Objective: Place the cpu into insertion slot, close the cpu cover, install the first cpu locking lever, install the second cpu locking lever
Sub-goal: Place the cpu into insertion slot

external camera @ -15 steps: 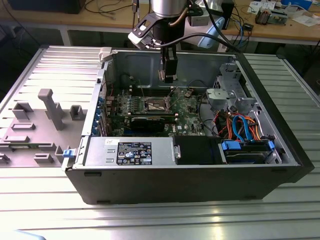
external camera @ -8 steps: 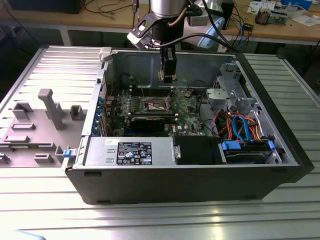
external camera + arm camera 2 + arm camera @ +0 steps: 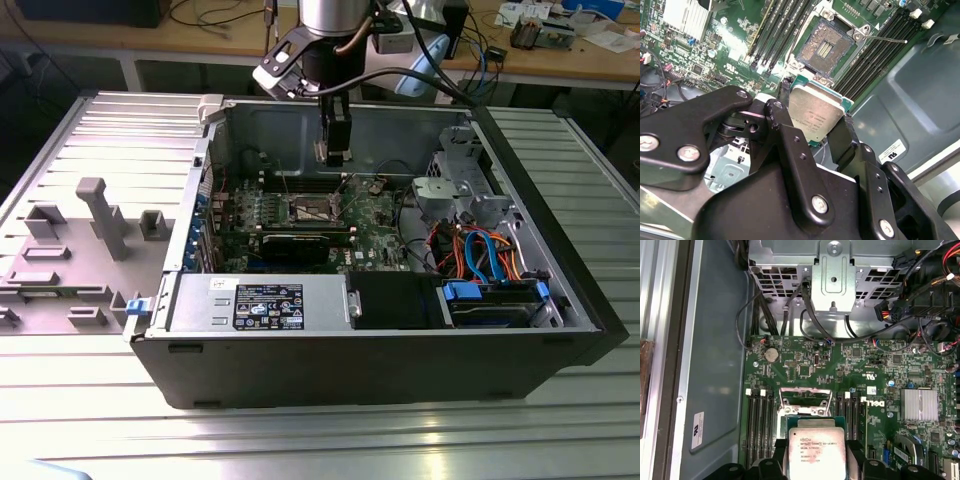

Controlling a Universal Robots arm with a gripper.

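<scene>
My gripper (image 3: 815, 119) is shut on the cpu (image 3: 816, 114), a flat square chip with a silver-grey top, gripped by two opposite edges. In the exterior view the gripper (image 3: 334, 152) hangs inside the open computer case above the green board, a little above the insertion slot (image 3: 312, 208). The insertion slot (image 3: 826, 44) lies open and bare, just beyond the chip. A thin metal locking lever (image 3: 886, 38) sticks out beside it. In the first wrist view the cpu (image 3: 816, 452) covers the socket, and the cpu cover (image 3: 806, 401) stands raised right beyond it.
Long black memory slots (image 3: 777, 30) flank the socket on both sides. A finned heatsink (image 3: 920, 405) sits on the board. The power supply (image 3: 270, 300), drive cage (image 3: 460, 190) and coloured cables (image 3: 480, 250) crowd the case. Grey fixtures (image 3: 100, 215) stand at the exterior view's left.
</scene>
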